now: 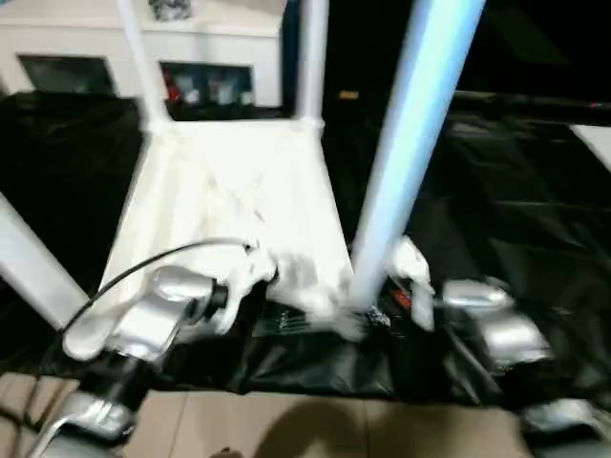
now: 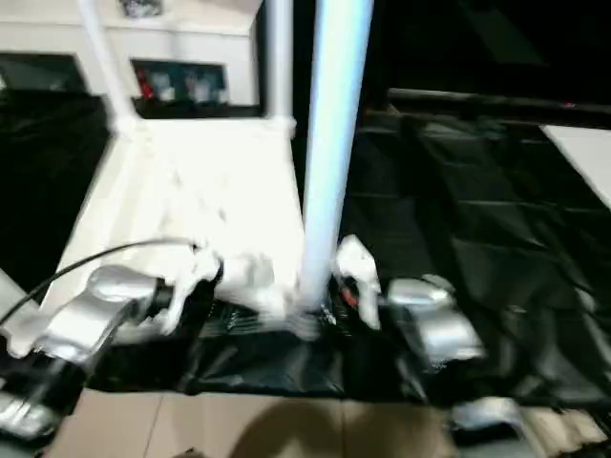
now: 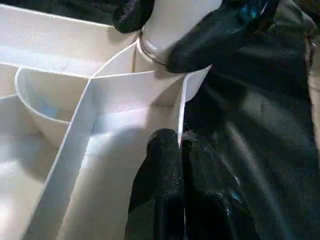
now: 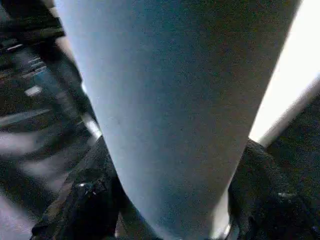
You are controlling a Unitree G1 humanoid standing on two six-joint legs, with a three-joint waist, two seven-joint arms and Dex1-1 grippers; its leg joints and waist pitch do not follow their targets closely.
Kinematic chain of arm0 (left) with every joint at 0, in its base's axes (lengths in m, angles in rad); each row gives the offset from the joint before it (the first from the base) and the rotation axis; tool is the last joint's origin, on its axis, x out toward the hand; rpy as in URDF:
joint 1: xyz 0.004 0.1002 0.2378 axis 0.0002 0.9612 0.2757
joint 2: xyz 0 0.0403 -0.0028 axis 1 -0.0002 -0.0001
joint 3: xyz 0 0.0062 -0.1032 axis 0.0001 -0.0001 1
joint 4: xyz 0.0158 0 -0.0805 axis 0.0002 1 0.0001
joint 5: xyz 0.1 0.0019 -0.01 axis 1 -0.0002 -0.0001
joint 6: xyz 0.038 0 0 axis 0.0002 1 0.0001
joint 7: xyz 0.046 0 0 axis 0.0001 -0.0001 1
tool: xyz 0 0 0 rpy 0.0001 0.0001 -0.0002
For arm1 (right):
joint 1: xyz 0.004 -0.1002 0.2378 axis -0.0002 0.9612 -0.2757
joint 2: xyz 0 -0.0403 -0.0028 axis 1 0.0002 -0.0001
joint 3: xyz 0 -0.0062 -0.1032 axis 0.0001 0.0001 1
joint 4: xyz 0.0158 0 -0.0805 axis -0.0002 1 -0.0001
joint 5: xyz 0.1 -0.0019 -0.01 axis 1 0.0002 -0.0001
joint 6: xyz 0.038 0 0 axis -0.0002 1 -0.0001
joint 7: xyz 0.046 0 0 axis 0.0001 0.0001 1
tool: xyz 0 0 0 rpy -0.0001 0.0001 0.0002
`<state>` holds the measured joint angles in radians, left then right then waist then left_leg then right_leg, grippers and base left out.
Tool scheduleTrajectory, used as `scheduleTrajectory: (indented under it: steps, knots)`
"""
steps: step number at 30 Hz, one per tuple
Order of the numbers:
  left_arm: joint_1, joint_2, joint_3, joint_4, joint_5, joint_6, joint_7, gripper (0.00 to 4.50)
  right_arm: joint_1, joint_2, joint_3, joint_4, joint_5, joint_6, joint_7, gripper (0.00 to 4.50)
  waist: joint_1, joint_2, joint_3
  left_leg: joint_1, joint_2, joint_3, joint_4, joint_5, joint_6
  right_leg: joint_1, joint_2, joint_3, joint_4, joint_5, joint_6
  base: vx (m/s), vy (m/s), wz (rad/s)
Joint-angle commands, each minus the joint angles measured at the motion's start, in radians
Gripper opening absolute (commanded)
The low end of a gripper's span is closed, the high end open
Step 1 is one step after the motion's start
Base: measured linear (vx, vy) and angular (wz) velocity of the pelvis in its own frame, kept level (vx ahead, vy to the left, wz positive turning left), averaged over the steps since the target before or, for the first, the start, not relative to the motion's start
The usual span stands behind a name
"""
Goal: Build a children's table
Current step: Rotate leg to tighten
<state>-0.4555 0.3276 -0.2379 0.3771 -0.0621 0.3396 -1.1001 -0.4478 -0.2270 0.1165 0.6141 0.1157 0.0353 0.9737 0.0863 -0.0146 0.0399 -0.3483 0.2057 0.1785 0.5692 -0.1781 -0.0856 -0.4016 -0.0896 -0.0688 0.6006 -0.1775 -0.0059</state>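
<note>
1. I judged the step to be seating a leg (image 1: 406,162) into the near corner socket of the upturned table top (image 1: 229,200).
2. My right pincer (image 3: 175,30) clasped the leg's base; my left pincer (image 3: 177,165) was pinched shut on the top's rim just beside it.
3. The leg's long axis stood near upright, rising from between the right fingers.
4. Next, I judged, came a straight downward push.

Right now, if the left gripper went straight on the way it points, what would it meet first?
Probably the near-right leg, standing in its corner socket directly ahead. The left gripper is shut on the tabletop's thin rim wall, which runs toward that socket. Depth is unclear.
</note>
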Motion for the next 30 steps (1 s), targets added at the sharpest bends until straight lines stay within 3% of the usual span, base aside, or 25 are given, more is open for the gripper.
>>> scheduleTrajectory:
  steps: [1,2,6,11,12,13,16,19,21,22,23,24,26,28,29,30]
  knots:
    - [-0.047,-0.062,0.022,-0.038,-0.016,-0.003,0.082,0.00,0.007,0.072,0.060,0.036,-0.041,0.014,-0.059,2.49,-0.001,-0.001,-0.048,-0.003,0.020,-0.011,-0.075,-0.307,0.002,0.044,-0.051,0.038,-0.088,-0.407,-0.143,0.000,0.000,0.00]
    - [-0.045,-0.075,0.018,-0.041,-0.008,0.001,0.103,0.00,0.005,0.094,0.054,0.042,-0.044,0.020,-0.100,2.49,-0.002,-0.004,-0.049,-0.002,0.020,-0.010,-0.074,-0.304,0.005,0.043,-0.051,0.038,-0.089,-0.400,-0.144,0.000,0.000,0.00]
    - [-0.045,-0.138,0.008,-0.036,0.038,0.008,0.231,0.00,-0.006,0.198,0.040,0.057,-0.075,0.045,-0.301,2.49,-0.007,0.003,-0.050,0.001,0.020,-0.008,-0.073,-0.290,0.001,0.039,-0.048,0.040,-0.084,-0.351,-0.157,0.000,0.000,0.00]
    - [-0.034,-0.166,-0.014,-0.047,0.057,0.001,0.270,0.00,-0.004,0.232,0.045,0.038,-0.116,0.050,-0.413,2.49,-0.009,0.007,-0.051,-0.001,0.019,-0.007,-0.074,-0.278,-0.001,0.041,-0.046,0.041,-0.081,-0.294,-0.164,0.000,0.000,0.00]
    - [-0.031,-0.169,-0.017,-0.053,0.056,0.004,0.274,0.00,0.001,0.234,0.047,0.025,-0.121,0.051,-0.430,3.05,-0.009,0.007,-0.051,-0.001,0.019,-0.006,-0.074,-0.283,0.000,0.042,-0.045,0.040,-0.081,-0.293,-0.164,0.000,0.000,0.00]
    - [-0.030,-0.171,-0.017,-0.055,0.056,0.005,0.275,0.00,0.003,0.234,0.044,0.018,-0.120,0.054,-0.435,3.19,-0.011,0.012,-0.050,-0.001,0.018,-0.006,-0.074,-0.294,-0.002,0.041,-0.044,0.041,-0.084,-0.298,-0.161,0.000,0.000,0.00]
    - [-0.022,-0.170,-0.020,-0.054,0.060,-0.005,0.264,0.00,0.019,0.224,0.041,-0.014,-0.108,0.072,-0.419,3.50,-0.010,0.013,-0.051,-0.001,0.018,-0.007,-0.074,-0.300,-0.001,0.042,-0.044,0.041,-0.083,-0.297,-0.158,0.000,0.000,0.00]
    - [-0.017,-0.167,-0.020,-0.052,0.059,-0.012,0.254,0.00,0.031,0.197,0.048,-0.044,-0.108,0.076,-0.385,3.64,-0.010,0.013,-0.052,-0.001,0.019,-0.006,-0.074,-0.286,0.003,0.044,-0.043,0.041,-0.082,-0.264,-0.162,0.000,0.000,0.00]
    - [-0.012,-0.157,-0.019,-0.050,0.056,-0.023,0.240,0.00,0.066,0.118,0.053,-0.116,-0.082,0.082,-0.283,3.86,-0.009,-0.002,-0.054,0.000,0.020,-0.003,-0.072,-0.266,0.017,0.047,-0.042,0.041,-0.080,-0.234,-0.167,0.000,0.000,0.00]
    - [-0.012,-0.157,-0.019,-0.050,0.056,-0.023,0.240,0.00,0.066,0.118,0.053,-0.116,-0.082,0.082,-0.283,3.86,-0.002,0.002,-0.053,0.002,0.021,-0.003,-0.070,-0.259,0.024,0.047,-0.043,0.042,-0.078,-0.224,-0.168,0.000,0.000,0.00]
    - [-0.011,-0.153,-0.018,-0.049,0.055,-0.028,0.234,0.00,0.082,0.083,0.055,-0.146,-0.070,0.082,-0.238,3.86,0.000,0.004,-0.055,0.002,0.021,0.000,-0.067,-0.238,0.034,0.043,-0.042,0.045,-0.074,-0.187,-0.180,0.000,0.000,0.00]
    - [-0.009,-0.145,-0.017,-0.048,0.054,-0.035,0.226,0.00,0.106,0.030,0.047,-0.180,-0.055,0.066,-0.183,3.86,0.001,0.004,-0.055,-0.001,0.020,-0.001,-0.067,-0.223,0.038,0.048,-0.042,0.044,-0.072,-0.171,-0.184,0.000,0.000,0.00]
    - [-0.007,-0.133,-0.015,-0.050,0.052,-0.040,0.214,0.00,0.137,-0.040,0.018,-0.220,-0.029,0.053,-0.114,3.86,0.013,-0.015,-0.054,-0.003,0.020,0.004,-0.060,-0.190,0.071,0.052,-0.044,0.045,-0.067,-0.139,-0.187,0.000,0.000,0.00]
    - [-0.003,-0.120,-0.015,-0.052,0.047,-0.045,0.196,0.00,0.158,-0.098,-0.008,-0.239,-0.003,0.044,-0.047,3.86,0.014,-0.017,-0.053,-0.011,0.018,0.002,-0.060,-0.186,0.085,0.055,-0.047,0.041,-0.073,-0.190,-0.173,0.000,0.000,0.00]
    - [0.001,-0.108,-0.017,-0.054,0.043,-0.052,0.177,0.00,0.175,-0.154,-0.031,-0.251,0.021,0.044,0.017,3.86,0.013,-0.025,-0.051,-0.011,0.019,0.003,-0.061,-0.194,0.087,0.053,-0.045,0.040,-0.077,-0.221,-0.166,0.000,0.000,0.00]
    - [0.001,-0.108,-0.017,-0.054,0.043,-0.052,0.177,0.00,0.175,-0.154,-0.031,-0.251,0.021,0.044,0.017,3.86,0.017,-0.022,-0.051,-0.008,0.019,0.003,-0.060,-0.206,0.087,0.052,-0.049,0.040,-0.081,-0.274,-0.154,0.000,0.000,0.00]
